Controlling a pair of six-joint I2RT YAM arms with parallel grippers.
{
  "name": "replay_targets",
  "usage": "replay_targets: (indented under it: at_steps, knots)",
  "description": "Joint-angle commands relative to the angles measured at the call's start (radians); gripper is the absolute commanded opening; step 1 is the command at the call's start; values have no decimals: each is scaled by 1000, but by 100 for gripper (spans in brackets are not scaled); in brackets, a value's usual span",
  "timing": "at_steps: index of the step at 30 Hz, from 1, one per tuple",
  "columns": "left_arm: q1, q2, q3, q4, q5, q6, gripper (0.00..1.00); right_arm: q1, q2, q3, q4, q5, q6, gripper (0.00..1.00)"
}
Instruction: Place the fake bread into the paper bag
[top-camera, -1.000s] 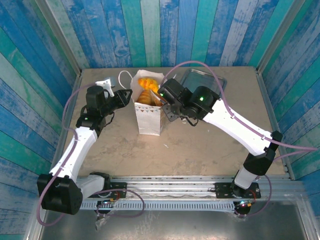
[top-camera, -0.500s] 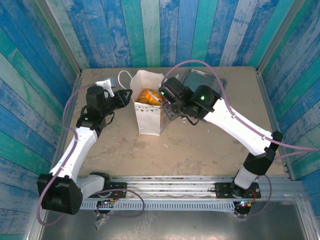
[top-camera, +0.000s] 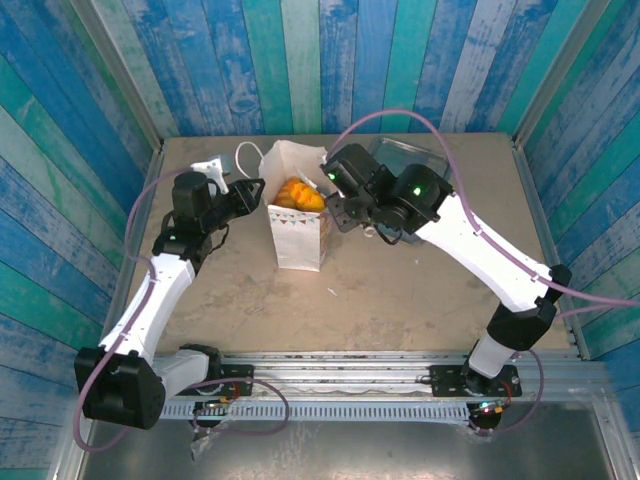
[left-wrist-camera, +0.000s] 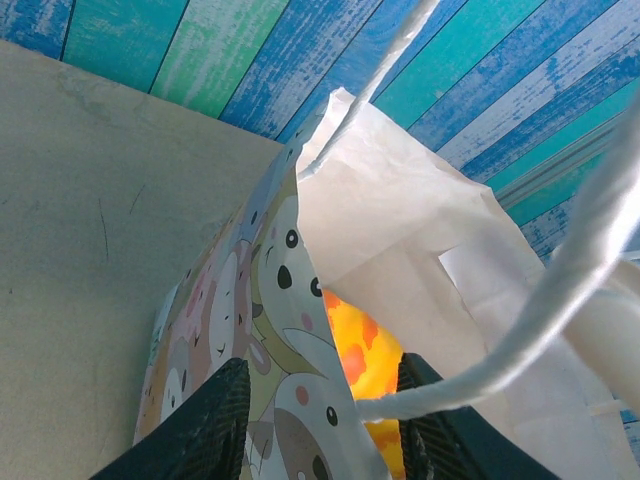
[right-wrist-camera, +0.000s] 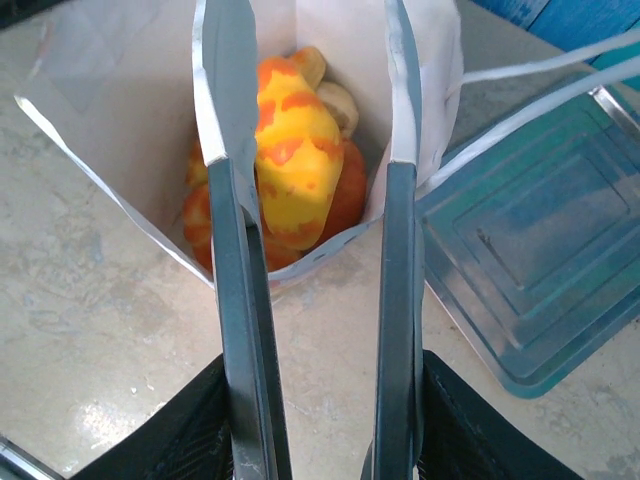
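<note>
**Top external:** The paper bag stands upright mid-table with the fake bread piled inside it. The left gripper meets the bag's rim at 9 o'clock, and the right gripper sits at 3 o'clock. A tray lies at 2 o'clock.

**Left wrist:** The left gripper has its jaws apart astride the bag's printed wall, and orange bread shows inside.

**Right wrist:** The right gripper is clamped on tongs. Their 2 blades stand apart and empty over the bread in the bag.
</note>
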Motion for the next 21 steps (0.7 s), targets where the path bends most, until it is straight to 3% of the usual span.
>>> replay_targets:
  at_steps: [1,11,21]
  knots:
    - [-3,3,7,24,16,-3,45,-9,-42,53,15,23,-12,45]
    - [-3,-22,14,15,14,-6,54,-17,-118,102,28,38,-16,44]
    - [-3,-57,16,6,5,-12,67,-36,-282,25,68,89,4,44]
